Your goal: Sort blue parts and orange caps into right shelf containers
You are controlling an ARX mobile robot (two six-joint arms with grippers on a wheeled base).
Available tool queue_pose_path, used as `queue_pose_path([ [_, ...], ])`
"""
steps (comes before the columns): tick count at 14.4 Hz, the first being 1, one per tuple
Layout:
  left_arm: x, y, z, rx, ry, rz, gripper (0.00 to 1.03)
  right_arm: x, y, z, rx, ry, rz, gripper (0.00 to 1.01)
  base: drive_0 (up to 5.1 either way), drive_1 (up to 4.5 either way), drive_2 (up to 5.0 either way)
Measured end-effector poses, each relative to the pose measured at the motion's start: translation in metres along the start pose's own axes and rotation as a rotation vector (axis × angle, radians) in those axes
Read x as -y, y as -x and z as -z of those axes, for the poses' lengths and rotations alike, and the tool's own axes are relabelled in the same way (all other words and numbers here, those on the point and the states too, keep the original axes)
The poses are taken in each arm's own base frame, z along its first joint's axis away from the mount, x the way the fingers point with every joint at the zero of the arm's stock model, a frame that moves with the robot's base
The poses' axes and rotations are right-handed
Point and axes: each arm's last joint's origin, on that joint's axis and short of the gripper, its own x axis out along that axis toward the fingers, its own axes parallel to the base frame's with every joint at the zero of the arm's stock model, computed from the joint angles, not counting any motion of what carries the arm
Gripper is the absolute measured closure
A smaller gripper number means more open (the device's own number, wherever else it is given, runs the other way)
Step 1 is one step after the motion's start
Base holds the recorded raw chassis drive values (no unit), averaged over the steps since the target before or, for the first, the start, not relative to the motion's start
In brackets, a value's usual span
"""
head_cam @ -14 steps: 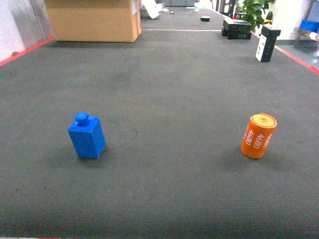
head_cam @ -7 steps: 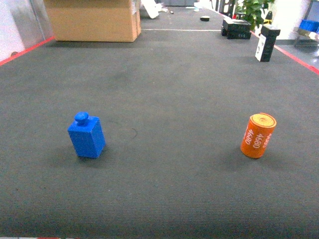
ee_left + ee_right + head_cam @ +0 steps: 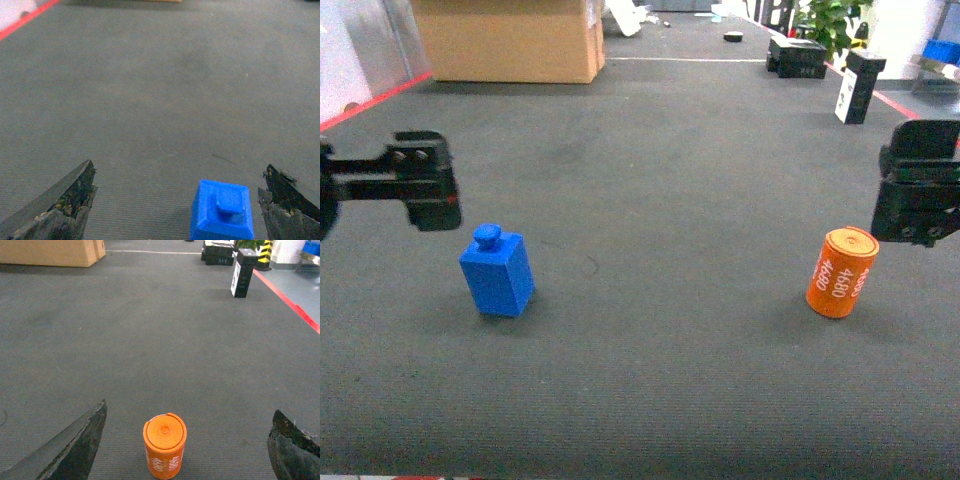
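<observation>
Soft, even light falls from overhead, so the grey floor [image 3: 650, 200] reads flat and matte with no glare. The blue part [image 3: 498, 271] throws only a faint, smudged shadow toward its left, and the orange cap [image 3: 840, 272] leaves a weak dark patch at its base. Far back the room turns brighter, almost washed out near the white wall, and the cardboard box [image 3: 505, 38] looks slightly soft. Everything is a bit grainy. In both wrist views the near gripper fingers [image 3: 55, 207] [image 3: 70, 450] are dark, blurred wedges, while the floor beyond stays reasonably sharp.
</observation>
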Motion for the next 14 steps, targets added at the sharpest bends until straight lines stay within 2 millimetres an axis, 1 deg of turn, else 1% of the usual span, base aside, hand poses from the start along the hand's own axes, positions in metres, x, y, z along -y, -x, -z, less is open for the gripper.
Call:
queue_pose_path([
  [3,0.020,-0.028,0.012,-0.065,-0.012,0.063,0.05,-0.004,-0.016,0.015,-0.052,-0.008,0.006,0.03,0.0,0.00,0.0],
  [5,0.026,-0.037,0.020,-0.103,-0.018,0.084,0.05,-0.006,-0.023,0.020,-0.070,-0.011,0.007,0.03,0.0,0.00,0.0],
  [9,0.029,-0.046,0.035,-0.155,-0.021,0.088,0.05,-0.009,-0.035,0.034,-0.109,-0.022,0.011,0.03,0.0,0.00,0.0],
  [11,0.032,-0.050,0.042,-0.175,-0.027,0.100,0.05,-0.007,-0.044,0.044,-0.139,-0.021,0.026,0.03,0.0,0.00,0.0],
  [14,0.033,-0.055,0.060,-0.235,-0.040,0.100,0.05,-0.007,-0.059,0.068,-0.214,-0.003,0.038,0.03,0.0,0.00,0.0],
])
